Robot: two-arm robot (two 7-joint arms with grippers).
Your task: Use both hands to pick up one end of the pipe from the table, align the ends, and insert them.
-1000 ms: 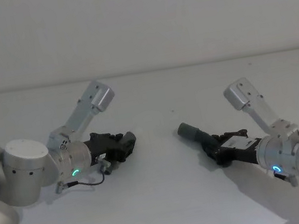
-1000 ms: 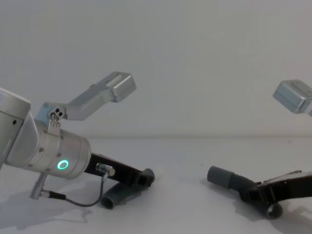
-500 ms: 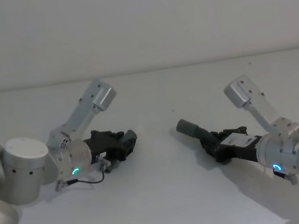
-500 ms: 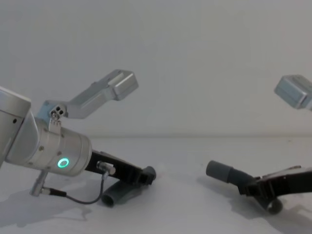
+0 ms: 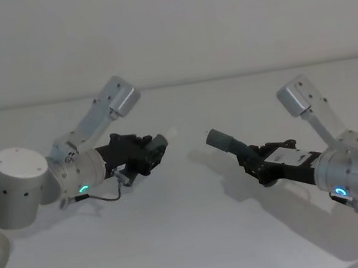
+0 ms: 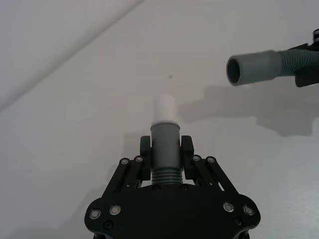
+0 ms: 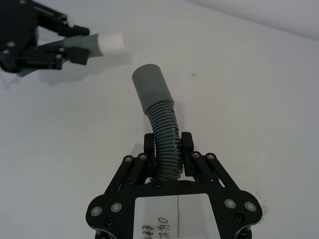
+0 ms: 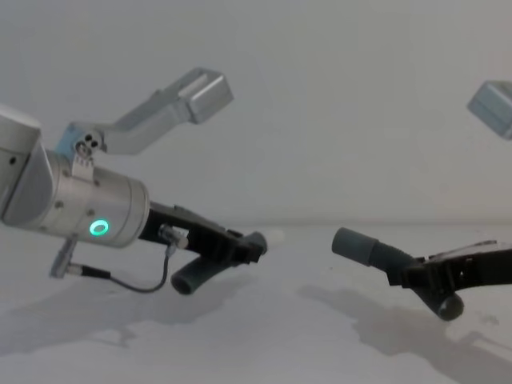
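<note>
Ribbed grey hose (image 7: 164,128), smooth socket cuff (image 7: 151,89); matt black plastic left claw (image 6: 166,147) and right claw (image 7: 168,144); matt white table (image 5: 182,236).

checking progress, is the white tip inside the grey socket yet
Out. The white tip and the socket are apart, with bare table between them.

Grey ribbed pipe (image 7: 164,144), white stub tip (image 6: 164,105), black left gripper (image 6: 165,149), white table (image 5: 183,243)

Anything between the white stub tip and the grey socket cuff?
Nothing visible: only open space above the matte white table separates the narrow white stub tip in the left pincer from the wide grey socket cuff in the right pincer.
</note>
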